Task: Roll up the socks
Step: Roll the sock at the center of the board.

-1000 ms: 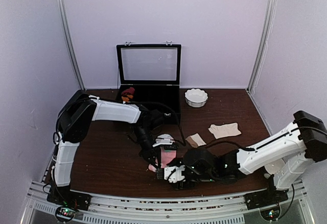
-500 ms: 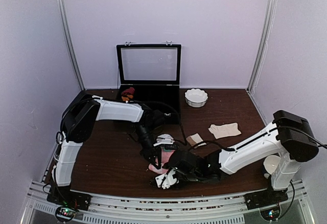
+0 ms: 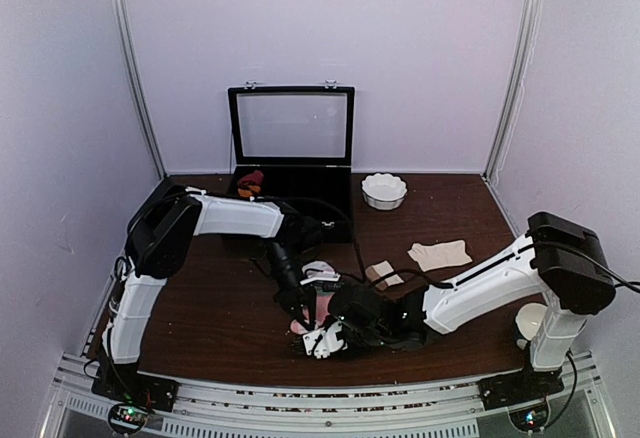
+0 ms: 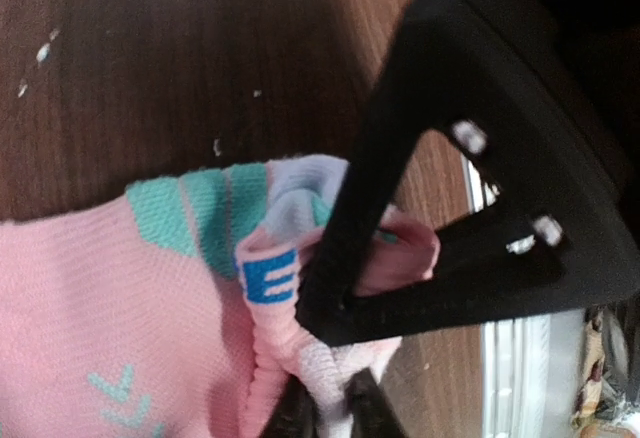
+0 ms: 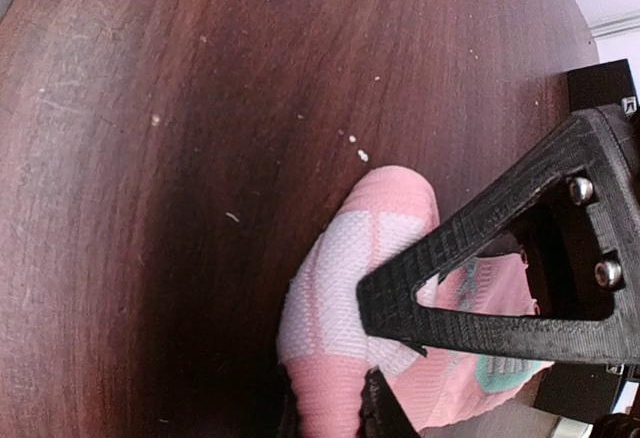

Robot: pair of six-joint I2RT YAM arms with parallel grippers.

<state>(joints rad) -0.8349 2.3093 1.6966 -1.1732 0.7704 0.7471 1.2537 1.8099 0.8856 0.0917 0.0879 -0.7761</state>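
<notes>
Right gripper (image 3: pixel 321 342) is sitting farther left than a second ago, now clamping narrow on the pink sock (image 3: pixel 322 305) | left gripper (image 3: pixel 300 319) is pinching the same sock's bunched end | pink sock, mint and white patches, is lying folded in front of the black case (image 3: pixel 291 158) | cream sock (image 3: pixel 440 254) is lying flat, front-right of the case

Pink sock (image 4: pixel 120 308): pink with mint and white patches, bunched up; one fold pinched between the left fingers (image 4: pixel 365 413), its white-patched end between the right fingers (image 5: pixel 385 413).
Cream sock (image 3: pixel 440 254): short, plain, flat, well right of both.
</notes>
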